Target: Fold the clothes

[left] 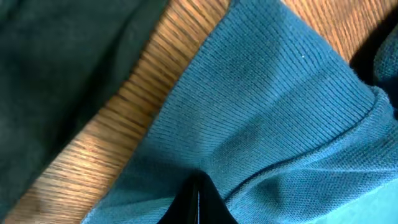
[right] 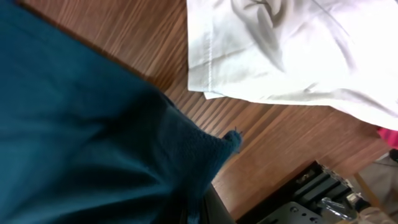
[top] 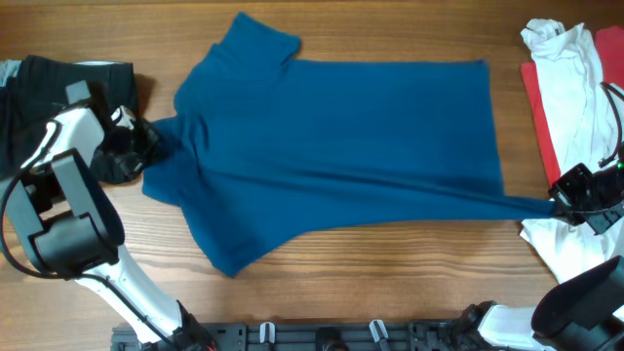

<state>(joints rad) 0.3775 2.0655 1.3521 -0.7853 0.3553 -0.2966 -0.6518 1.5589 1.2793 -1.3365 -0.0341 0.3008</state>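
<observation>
Blue shirt [top: 341, 146] lies on surface [top: 390, 278], long axis left-right, stretched between left gripper [top: 146, 146] clenched on its sleeve side and right gripper [top: 558, 203] clenched on hem corner.

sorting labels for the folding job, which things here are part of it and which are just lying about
Part of the job:
blue shirt, spread on the table
left gripper, shut on its sleeve
right gripper, shut on its hem corner

Lying about, untouched:
black garment, far left
white clothes, right
red garment, right
metal rail, near table edge
</observation>
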